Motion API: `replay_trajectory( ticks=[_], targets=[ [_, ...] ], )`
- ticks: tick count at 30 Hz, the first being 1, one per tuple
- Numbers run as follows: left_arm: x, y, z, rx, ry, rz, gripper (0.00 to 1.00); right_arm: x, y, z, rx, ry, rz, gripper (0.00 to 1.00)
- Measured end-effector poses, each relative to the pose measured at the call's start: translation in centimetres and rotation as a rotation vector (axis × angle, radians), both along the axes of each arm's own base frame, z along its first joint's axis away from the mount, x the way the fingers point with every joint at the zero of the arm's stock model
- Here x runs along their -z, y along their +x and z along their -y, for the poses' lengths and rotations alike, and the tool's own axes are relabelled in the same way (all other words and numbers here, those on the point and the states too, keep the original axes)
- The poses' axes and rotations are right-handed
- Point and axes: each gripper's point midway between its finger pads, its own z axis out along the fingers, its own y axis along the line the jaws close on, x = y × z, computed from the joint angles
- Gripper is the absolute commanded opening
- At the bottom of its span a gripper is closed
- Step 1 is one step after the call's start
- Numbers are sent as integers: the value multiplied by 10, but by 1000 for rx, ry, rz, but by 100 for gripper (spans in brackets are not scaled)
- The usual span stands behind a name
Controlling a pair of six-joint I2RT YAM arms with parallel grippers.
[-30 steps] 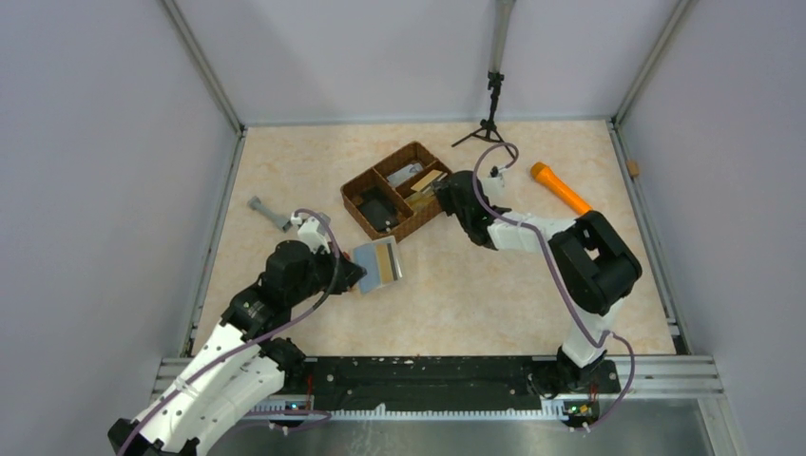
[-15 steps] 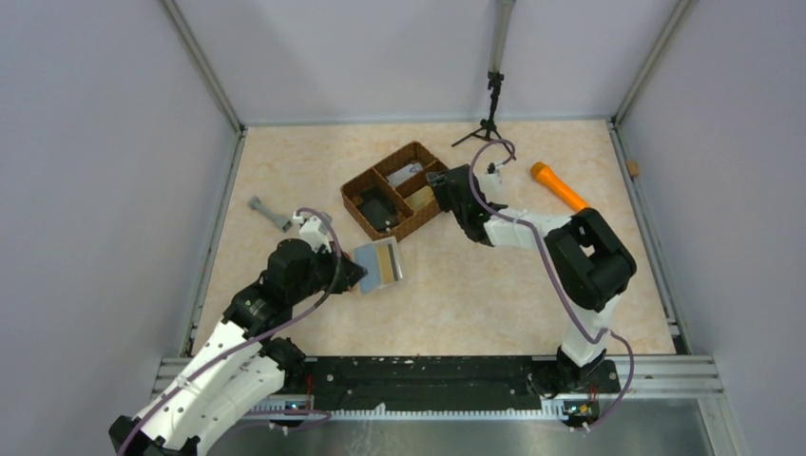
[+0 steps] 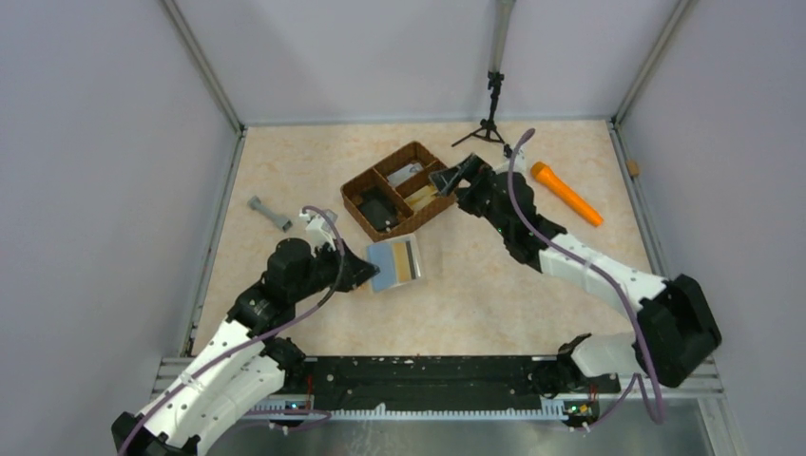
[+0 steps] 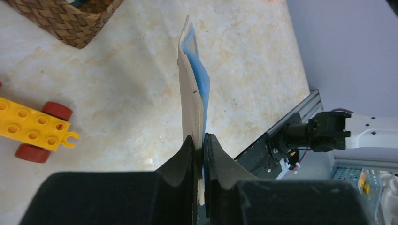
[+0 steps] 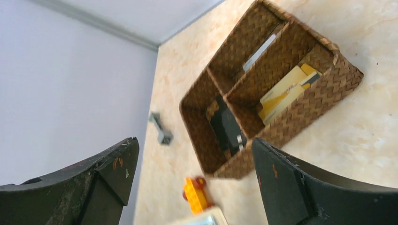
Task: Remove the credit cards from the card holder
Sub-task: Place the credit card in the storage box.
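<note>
My left gripper (image 3: pixel 368 272) is shut on the left edge of the card holder (image 3: pixel 394 263) and holds it well above the table. The holder lies open, pale blue inside, with a tan credit card (image 3: pixel 408 258) in it. The left wrist view shows the card holder (image 4: pixel 191 93) edge-on, pinched between the closed fingers of the left gripper (image 4: pixel 201 143). Over the wicker tray's right end, my right gripper (image 3: pixel 450 179) hangs open and holds nothing. In the right wrist view, yellow-tan credit cards (image 5: pixel 283 95) lie in a tray compartment beyond the open right gripper (image 5: pixel 195 143).
The brown wicker tray (image 3: pixel 378 169) also holds a black block (image 5: pixel 227 126). A yellow toy car (image 4: pixel 34 129) sits near the holder. A grey part (image 3: pixel 271 214) lies at the left, an orange torch (image 3: pixel 566 194) at the right, and a small tripod (image 3: pixel 490 112) by the back wall.
My right gripper has opened and drawn up and back from the tray, its arm swinging right; the card it held now lies in the tray. The left gripper has shifted the holder slightly right.
</note>
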Motion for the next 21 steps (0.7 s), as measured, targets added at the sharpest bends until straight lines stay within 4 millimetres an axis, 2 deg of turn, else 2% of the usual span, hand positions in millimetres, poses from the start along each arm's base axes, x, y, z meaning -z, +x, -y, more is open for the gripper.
replay_trajectory(
  ticks=[3,8,10,17,21],
  targets=[
    [-10,-1,7,26,-49,10,0,-2,-32,5,-130,-69,52,91],
    [-30,-2,20,71,-147,47,0,23,-94,22,-326,-169,83,96],
    [-35,-3,25,92,-185,53,0,26,-111,26,-374,-181,93,96],
    [-51,-6,41,164,-291,45,0,13,-148,20,-532,-137,155,96],
    [-64,-11,47,215,-345,59,0,22,-165,14,-616,-92,144,96]
  ],
)
